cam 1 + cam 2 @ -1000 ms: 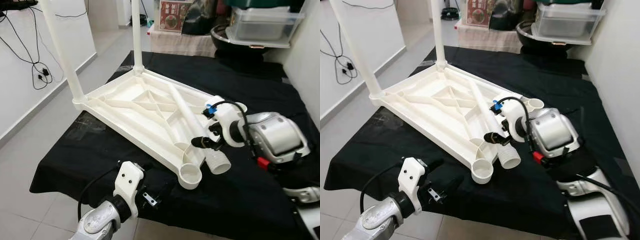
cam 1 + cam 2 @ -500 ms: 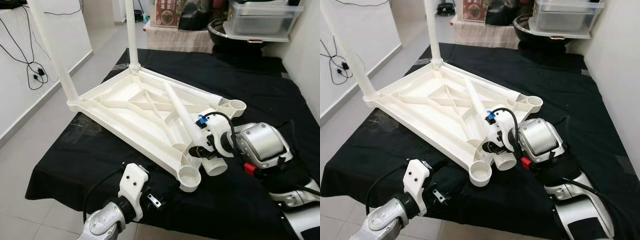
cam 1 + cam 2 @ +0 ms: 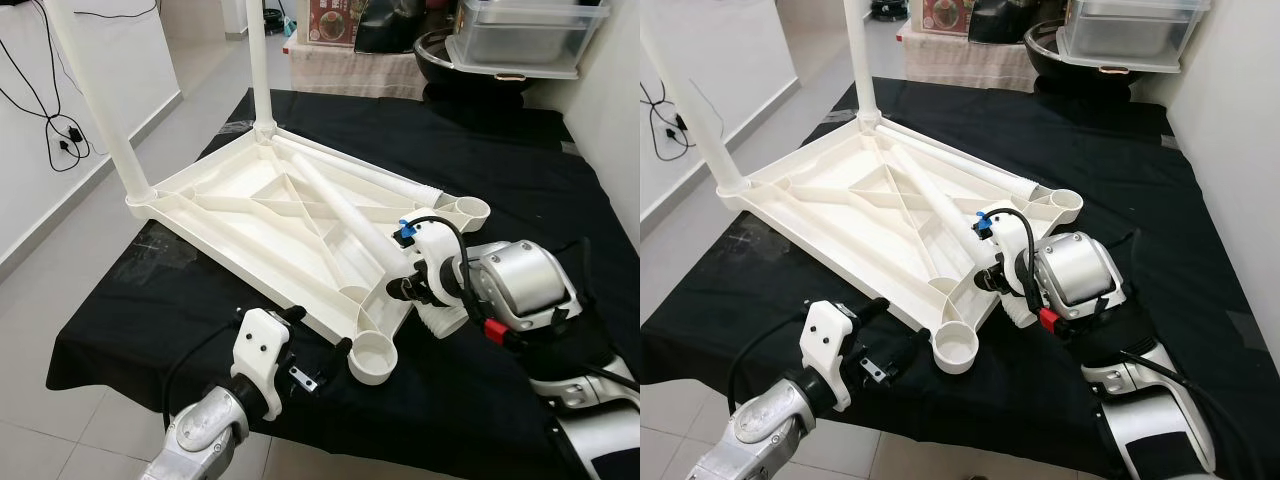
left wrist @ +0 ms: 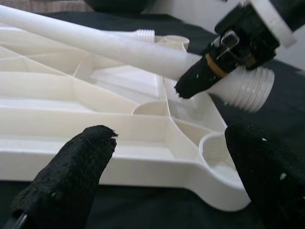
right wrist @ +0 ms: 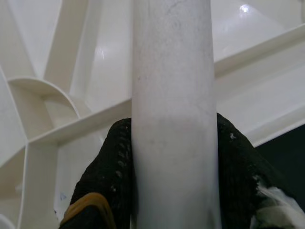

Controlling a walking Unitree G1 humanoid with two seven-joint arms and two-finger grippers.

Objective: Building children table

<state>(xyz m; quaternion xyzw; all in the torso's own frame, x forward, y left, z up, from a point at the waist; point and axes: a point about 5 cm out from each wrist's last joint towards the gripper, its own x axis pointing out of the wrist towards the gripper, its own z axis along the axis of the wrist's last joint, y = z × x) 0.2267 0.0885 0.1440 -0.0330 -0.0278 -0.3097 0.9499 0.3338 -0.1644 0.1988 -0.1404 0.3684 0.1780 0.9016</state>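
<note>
A white plastic table (image 3: 220,215) lies upside down on a black cloth. Two legs (image 3: 100,100) stand upright in its far-left corners. My right gripper (image 3: 405,285) is shut on a loose leg (image 3: 340,210) near its threaded end, and the leg slants across the underside. In the right wrist view the leg (image 5: 171,71) sits between both black fingers (image 5: 114,176). The near corner socket (image 3: 372,357) is empty. My left gripper (image 3: 315,335) is open just in front of that corner, with the table edge (image 4: 143,157) beyond its fingers (image 4: 71,176).
Another leg (image 3: 350,170) lies along the table's far edge, its thread near the far right socket (image 3: 470,210). A clear box (image 3: 520,35) and a black bowl stand behind. Cables (image 3: 55,130) hang on the left wall above tiled floor. The cloth's edge (image 3: 150,330) is close.
The camera has shifted. My right gripper keeps its hold on the leg, and the threaded end sits a little further from the near socket. My left gripper has come closer to the near corner.
</note>
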